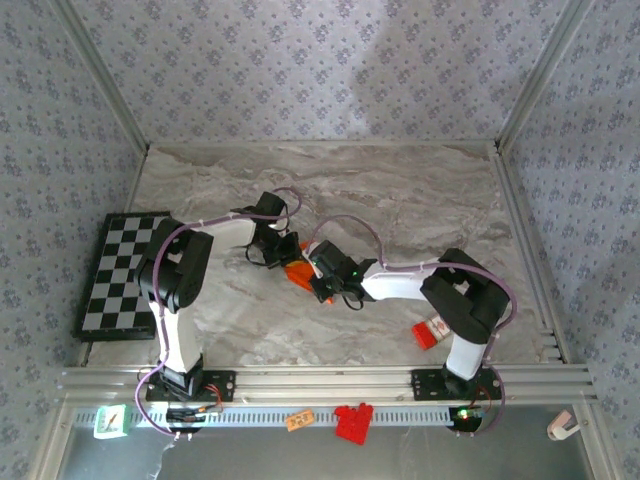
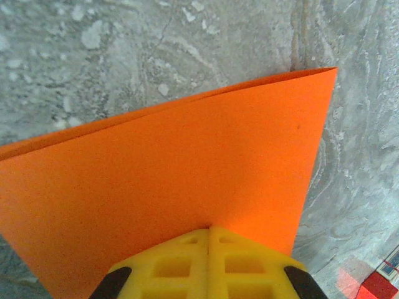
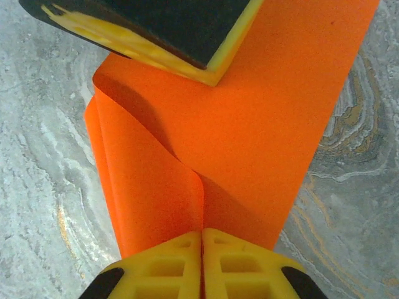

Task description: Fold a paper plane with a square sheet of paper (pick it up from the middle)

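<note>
The square sheet of paper (image 1: 297,273), bright orange, is folded over and held just above the marble table between both arms. My left gripper (image 2: 209,229) is shut on one edge of the paper (image 2: 187,162), whose folded layers end in a corner at the upper right. My right gripper (image 3: 202,232) is shut on the paper (image 3: 268,137) at a centre crease, with a flap curling up on the left. The left gripper's fingers (image 3: 156,25) show at the top of the right wrist view, clamped on the far edge. A paper plane is out of view.
A black-and-white checkerboard (image 1: 118,272) lies at the table's left edge. A small red-and-white box (image 1: 432,331) sits near the right arm's base, also seen as a red corner (image 2: 380,283). Red plastic blocks (image 1: 352,420) and a small orange tag (image 1: 299,420) lie on the front rail.
</note>
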You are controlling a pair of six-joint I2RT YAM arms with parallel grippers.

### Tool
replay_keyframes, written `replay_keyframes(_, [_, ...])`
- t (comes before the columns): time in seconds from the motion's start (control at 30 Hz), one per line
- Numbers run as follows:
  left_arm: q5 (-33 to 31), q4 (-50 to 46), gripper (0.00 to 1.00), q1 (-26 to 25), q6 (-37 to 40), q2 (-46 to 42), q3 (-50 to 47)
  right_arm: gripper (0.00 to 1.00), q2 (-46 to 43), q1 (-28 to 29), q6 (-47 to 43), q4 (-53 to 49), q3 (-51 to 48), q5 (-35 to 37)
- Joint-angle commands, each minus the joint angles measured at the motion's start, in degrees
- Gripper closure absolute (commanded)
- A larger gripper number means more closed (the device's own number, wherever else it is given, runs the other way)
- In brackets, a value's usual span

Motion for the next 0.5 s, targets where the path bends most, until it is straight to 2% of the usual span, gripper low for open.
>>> replay_keyframes(0.0, [-1.6, -3.0, 0.96, -0.4, 0.8, 2.1, 0.1, 0.91, 1.0, 0.4, 0.4, -1.4, 2.0, 1.2])
replay_keyframes(0.47, [-1.5, -2.7, 0.96, -0.4, 0.8, 1.8, -0.3, 0.91, 2.0, 0.6, 0.4, -2.3, 2.8, 1.3])
